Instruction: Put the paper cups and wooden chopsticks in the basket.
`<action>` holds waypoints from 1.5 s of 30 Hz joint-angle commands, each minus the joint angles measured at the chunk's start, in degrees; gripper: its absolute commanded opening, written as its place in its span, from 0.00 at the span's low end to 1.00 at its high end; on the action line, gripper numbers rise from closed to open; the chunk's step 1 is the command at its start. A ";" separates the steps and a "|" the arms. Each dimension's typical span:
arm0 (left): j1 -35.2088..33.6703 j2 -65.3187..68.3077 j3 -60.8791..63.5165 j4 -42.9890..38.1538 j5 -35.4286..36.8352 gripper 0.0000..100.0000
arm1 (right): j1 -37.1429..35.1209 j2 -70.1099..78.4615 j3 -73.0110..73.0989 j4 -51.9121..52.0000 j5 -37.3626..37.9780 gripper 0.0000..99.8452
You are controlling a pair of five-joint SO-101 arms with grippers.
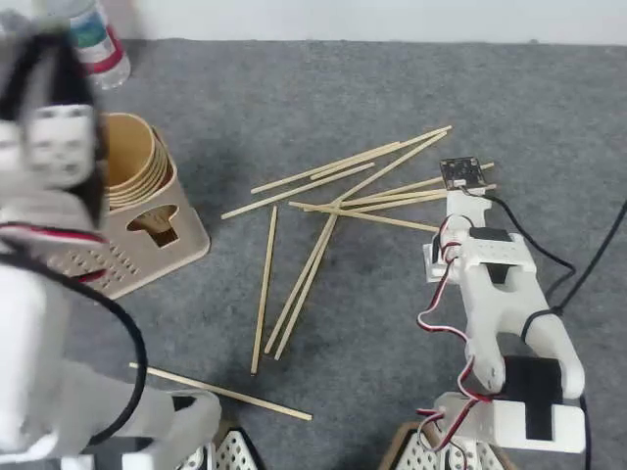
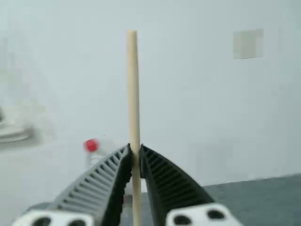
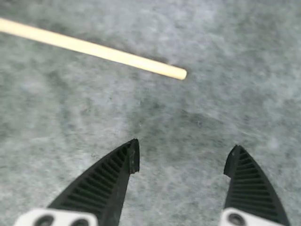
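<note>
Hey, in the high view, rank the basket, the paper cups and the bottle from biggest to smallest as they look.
1. basket, largest, even with an arm covering part of it.
2. paper cups, stacked in the basket.
3. bottle, smallest as shown, but cut off by the picture's edge, so unsure.

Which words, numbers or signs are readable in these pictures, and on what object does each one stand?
None can be read.
The bottle has a label, but its print is too blurred to read.
The pale square in the left wrist view looks blank.
</note>
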 commanded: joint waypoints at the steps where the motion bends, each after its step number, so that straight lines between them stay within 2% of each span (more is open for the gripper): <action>1: -11.69 -0.70 -0.84 1.85 -0.79 0.01 | -0.66 -2.15 -0.18 -0.84 -0.26 0.30; 4: -14.77 -0.70 -0.75 2.11 -0.79 0.01 | -0.66 -2.15 -0.09 -0.84 -0.26 0.30; 11: -16.70 -2.55 0.66 2.99 -0.70 0.01 | -0.48 -2.15 0.00 -0.75 -0.26 0.30; 14: -18.46 -7.65 8.84 2.99 -0.70 0.01 | -0.57 -2.15 0.00 -0.75 -0.26 0.30; 19: -16.26 -21.89 32.66 1.49 -0.79 0.01 | -0.66 -2.15 0.00 -0.75 -0.26 0.30; 21: -15.03 -27.25 43.82 -4.66 -0.88 0.01 | -0.66 -2.15 0.00 -0.75 -0.26 0.30; 23: -16.79 -32.09 56.31 -14.24 -0.79 0.01 | -0.66 -2.15 0.00 -0.75 -0.26 0.30; 25: -19.87 -36.31 69.67 -27.78 0.18 0.01 | -0.66 -2.15 0.00 -0.75 -0.26 0.30; 28: -26.02 -42.73 89.01 -53.45 7.12 0.01 | -0.66 -2.15 0.00 -0.75 -0.26 0.30; 30: -28.22 -46.24 99.30 -65.49 9.49 0.01 | -0.66 -2.15 0.00 -0.75 -0.26 0.30; 31: -28.13 -47.74 103.25 -68.22 8.88 0.01 | -0.66 -2.15 0.00 -0.75 -0.26 0.30; 34: -28.04 -49.32 110.81 -69.89 8.44 0.01 | -0.75 -2.15 0.00 -0.75 -0.26 0.30; 39: -27.52 -49.41 114.68 -75.43 8.62 0.01 | -0.75 -2.15 -0.09 -0.75 -0.26 0.30; 45: -25.32 -49.76 119.69 -75.69 8.62 0.01 | -0.75 -2.15 -0.18 -0.75 -0.26 0.30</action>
